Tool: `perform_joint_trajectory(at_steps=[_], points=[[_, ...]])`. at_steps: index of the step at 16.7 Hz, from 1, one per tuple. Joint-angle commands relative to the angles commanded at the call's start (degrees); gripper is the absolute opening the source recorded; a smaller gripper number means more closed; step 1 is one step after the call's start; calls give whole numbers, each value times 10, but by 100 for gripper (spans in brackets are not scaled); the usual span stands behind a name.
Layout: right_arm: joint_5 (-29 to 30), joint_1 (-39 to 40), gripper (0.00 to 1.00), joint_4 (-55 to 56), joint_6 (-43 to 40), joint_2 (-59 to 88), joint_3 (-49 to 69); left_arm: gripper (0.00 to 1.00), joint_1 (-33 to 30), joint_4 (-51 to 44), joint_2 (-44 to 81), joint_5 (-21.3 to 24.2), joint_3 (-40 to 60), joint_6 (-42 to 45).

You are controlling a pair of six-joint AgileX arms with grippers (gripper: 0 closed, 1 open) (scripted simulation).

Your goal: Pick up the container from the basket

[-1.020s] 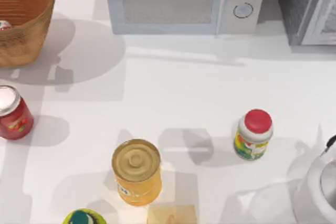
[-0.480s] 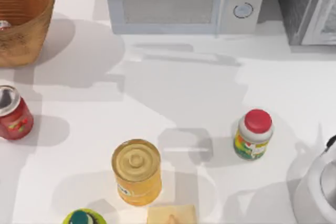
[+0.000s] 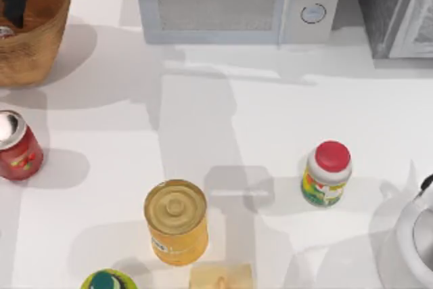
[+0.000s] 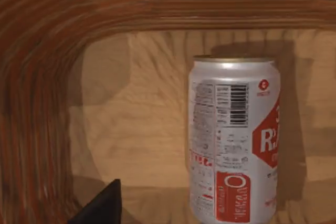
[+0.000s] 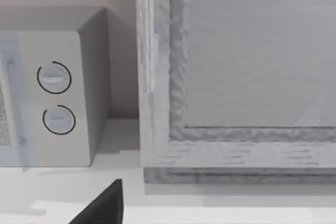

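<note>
- Left hand (image 3: 13, 1): dark shape inside the large round woven wicker basket (image 3: 40, 38) at the bench's (image 3: 270, 120) far left corner; can't tell whether it is spread or pressed together.
- Container (image 4: 233, 140): small white-and-silver can with red label panels and a barcode, lying on its side on the basket's light tan floor, right in front of the left hand, not touched. Top view shows just a sliver of it (image 3: 5, 31) beside the hand at the picture's left edge.
- Left wrist view: one dark fingertip (image 4: 102, 205) low in frame, off to the can's side, apart from it.
- Right wrist view: right hand faces the grey microwave (image 5: 52, 87) with two round knobs and a grey cabinet beside it; one dark fingertip (image 5: 105, 203) visible, state can't tell.
- Well away from the left hand on the bench: red can with silver top (image 3: 17, 147), yellow can (image 3: 176, 221), red-lidded jar with colourful label (image 3: 327, 174).
</note>
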Motion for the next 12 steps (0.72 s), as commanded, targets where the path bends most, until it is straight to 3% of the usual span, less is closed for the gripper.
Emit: perform_joint_trajectory(at_steps=[4,12], points=[[0,0,100,0,0,0,0,100,3,-20,43,1,38,0],[0,0,100,0,0,0,0,100,0,15,50,0,11,-2]])
